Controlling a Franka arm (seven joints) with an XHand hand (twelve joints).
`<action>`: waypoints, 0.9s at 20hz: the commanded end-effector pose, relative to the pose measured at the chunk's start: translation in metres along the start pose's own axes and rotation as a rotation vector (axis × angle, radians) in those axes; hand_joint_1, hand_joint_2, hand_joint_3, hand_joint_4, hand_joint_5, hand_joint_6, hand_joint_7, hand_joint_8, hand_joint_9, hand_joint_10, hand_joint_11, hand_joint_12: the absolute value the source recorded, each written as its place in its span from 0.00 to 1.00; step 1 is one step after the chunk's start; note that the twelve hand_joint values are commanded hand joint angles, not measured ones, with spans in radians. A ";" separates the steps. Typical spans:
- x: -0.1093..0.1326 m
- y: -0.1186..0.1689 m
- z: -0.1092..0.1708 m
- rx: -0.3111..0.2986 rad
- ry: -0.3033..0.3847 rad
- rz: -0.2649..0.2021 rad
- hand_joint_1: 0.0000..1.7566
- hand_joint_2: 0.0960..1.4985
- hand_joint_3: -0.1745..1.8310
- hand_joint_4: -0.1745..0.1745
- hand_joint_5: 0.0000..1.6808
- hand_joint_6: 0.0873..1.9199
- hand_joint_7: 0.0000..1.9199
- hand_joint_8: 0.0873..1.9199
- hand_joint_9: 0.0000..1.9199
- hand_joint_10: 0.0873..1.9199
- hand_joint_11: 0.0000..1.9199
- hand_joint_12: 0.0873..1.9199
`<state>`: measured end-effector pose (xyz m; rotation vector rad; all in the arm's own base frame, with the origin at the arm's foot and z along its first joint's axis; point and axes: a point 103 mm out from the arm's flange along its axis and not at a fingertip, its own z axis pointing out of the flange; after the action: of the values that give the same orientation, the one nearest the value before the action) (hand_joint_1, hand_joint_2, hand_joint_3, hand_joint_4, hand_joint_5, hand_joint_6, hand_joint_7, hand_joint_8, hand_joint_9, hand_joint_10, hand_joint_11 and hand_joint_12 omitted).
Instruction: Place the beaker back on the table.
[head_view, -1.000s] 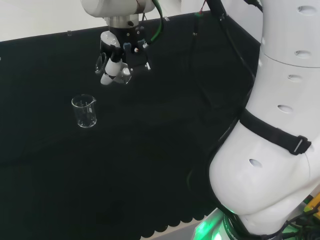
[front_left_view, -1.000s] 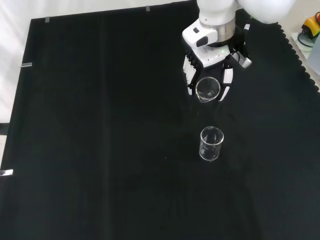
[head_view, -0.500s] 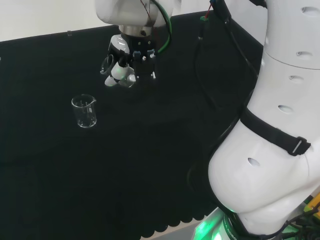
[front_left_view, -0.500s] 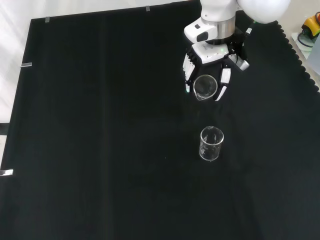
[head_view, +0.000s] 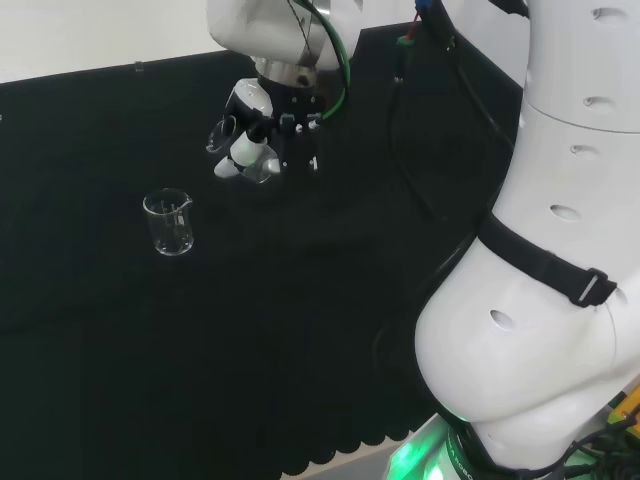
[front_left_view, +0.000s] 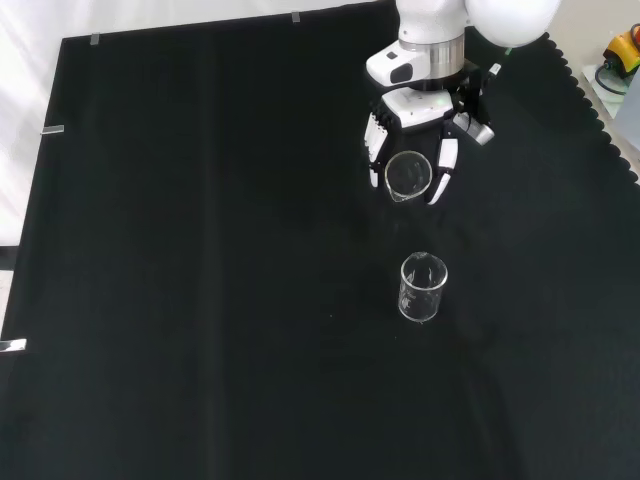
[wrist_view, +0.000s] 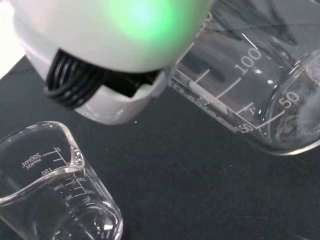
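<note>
Carrying step: hand (front_left_view: 415, 150), fingers curled around tilted beaker (front_left_view: 408, 176), at twelve o'clock from standing beaker (front_left_view: 422, 287); righting and lowering presumably follow.

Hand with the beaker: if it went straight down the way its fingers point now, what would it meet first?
Probably bare black cloth. The hand holds its tilted beaker above the bench, and the standing beaker sits apart, nearer the camera in the front view. Depth is hard to judge, so keep a margin.

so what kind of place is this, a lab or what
Probably a robotics lab bench set up for glassware handling: a black cloth covers it, the hand holds a clear beaker, and a second beaker stands nearby.
</note>
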<state>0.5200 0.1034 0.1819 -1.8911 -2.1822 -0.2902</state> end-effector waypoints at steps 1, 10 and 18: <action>-0.010 -0.006 0.015 -0.019 0.081 0.007 0.82 0.36 0.40 0.00 0.83 0.17 0.79 0.14 0.73 0.14 0.65 0.38; -0.013 -0.012 0.039 -0.053 0.199 -0.018 0.82 0.36 0.40 0.00 0.82 0.17 0.79 0.14 0.73 0.14 0.65 0.38; -0.012 -0.012 0.059 -0.055 0.263 -0.034 0.82 0.36 0.40 0.00 0.82 0.18 0.79 0.14 0.73 0.15 0.65 0.39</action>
<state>0.5078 0.1059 0.1321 -1.7612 -2.0712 -0.5385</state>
